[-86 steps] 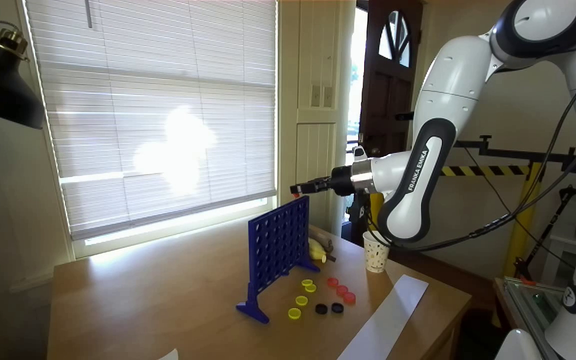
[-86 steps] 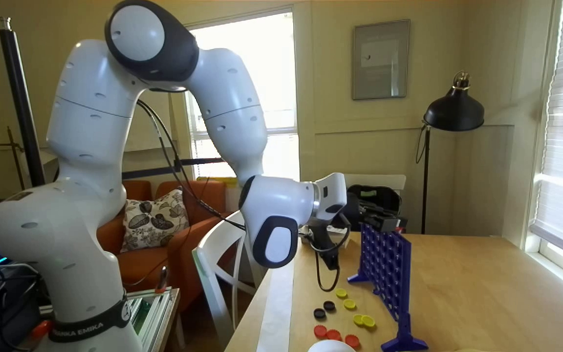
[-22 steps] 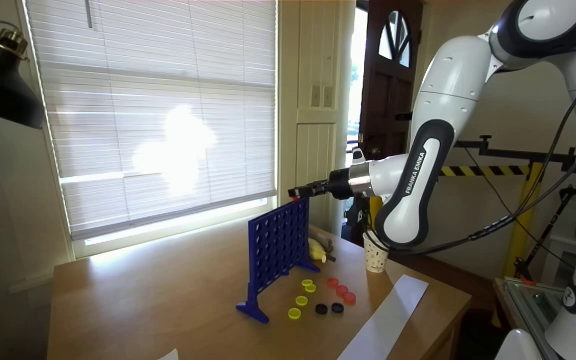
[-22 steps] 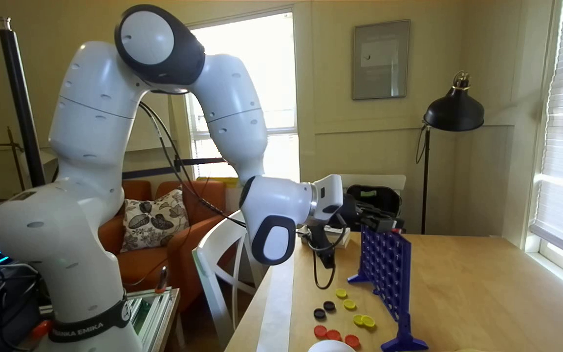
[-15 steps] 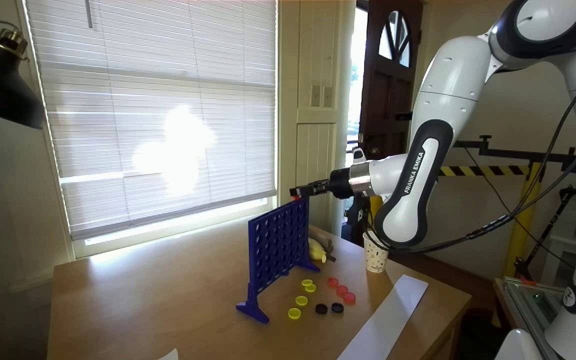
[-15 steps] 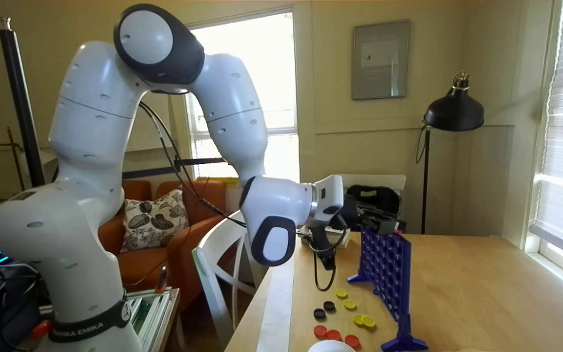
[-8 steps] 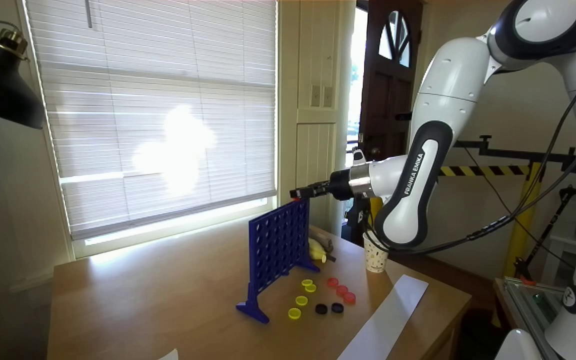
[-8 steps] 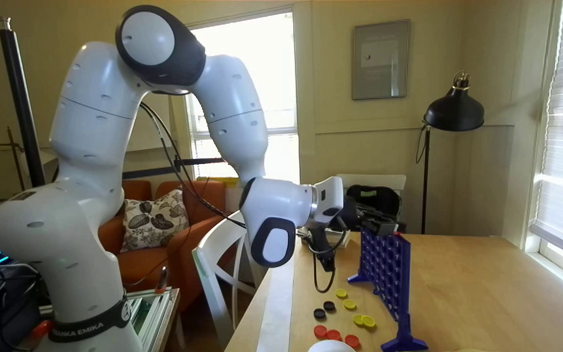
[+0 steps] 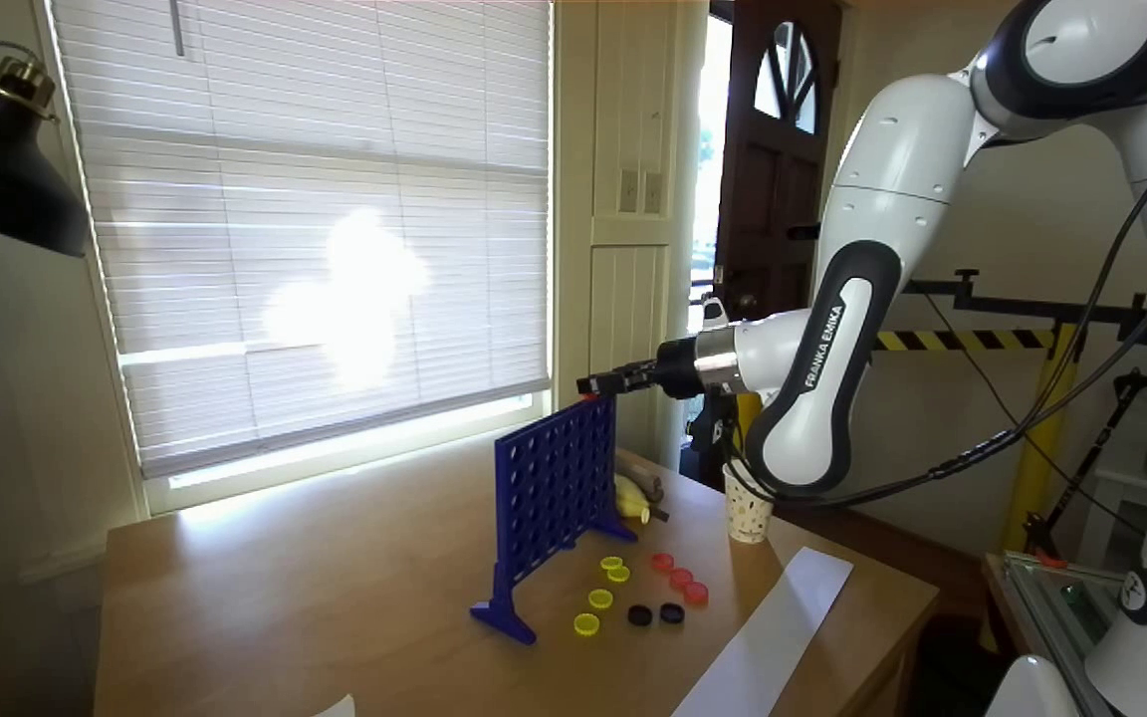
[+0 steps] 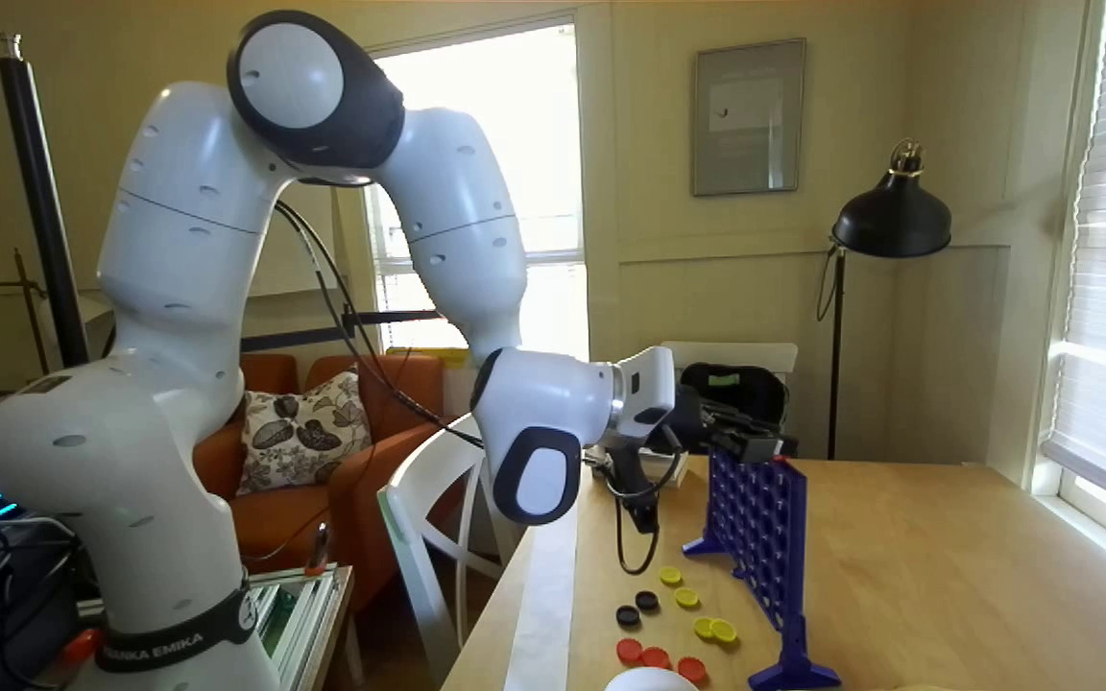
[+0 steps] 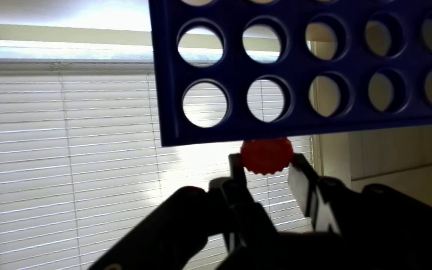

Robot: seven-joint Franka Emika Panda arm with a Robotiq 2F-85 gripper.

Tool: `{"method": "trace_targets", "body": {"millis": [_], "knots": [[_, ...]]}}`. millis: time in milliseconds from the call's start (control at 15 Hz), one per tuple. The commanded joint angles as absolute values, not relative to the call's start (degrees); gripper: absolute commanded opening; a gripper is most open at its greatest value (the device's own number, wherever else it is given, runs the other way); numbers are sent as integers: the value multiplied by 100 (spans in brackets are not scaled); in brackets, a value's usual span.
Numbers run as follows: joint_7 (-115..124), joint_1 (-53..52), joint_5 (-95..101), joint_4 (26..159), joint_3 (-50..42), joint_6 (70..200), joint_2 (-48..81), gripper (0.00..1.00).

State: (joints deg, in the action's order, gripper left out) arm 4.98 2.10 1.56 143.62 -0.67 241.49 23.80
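Observation:
My gripper (image 11: 267,159) is shut on a red disc (image 11: 266,154) with a ridged rim, pinched between the two fingertips. The wrist view is upside down. There the disc's edge meets the top edge of the blue upright game rack (image 11: 238,129), near one end; whether it sits partly in the slot cannot be told. In both exterior views the gripper (image 9: 588,384) is just above the rack (image 9: 554,488), with a sliver of the red disc (image 9: 589,396) showing below the fingertips. The rack (image 10: 755,537) stands on the table with its visible holes see-through.
Several yellow discs (image 9: 600,598), black discs (image 9: 640,615) and red discs (image 9: 681,579) lie in front of the rack. A speckled cup (image 9: 748,508), a banana-like yellow thing (image 9: 630,498) and a white strip (image 9: 773,627) are also on the table (image 9: 335,597).
Over the last seconds the gripper has come down slightly, bringing the red disc from just above the rack to its top edge. In the last half second nothing visibly moves.

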Motion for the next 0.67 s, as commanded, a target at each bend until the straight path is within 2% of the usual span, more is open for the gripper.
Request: {"method": "trace_targets", "body": {"millis": [0,600], "knots": [[383,170,60,14279,-38,24316,2504,10],[359,168,110,14221,-39,24317,2545,10]]}}
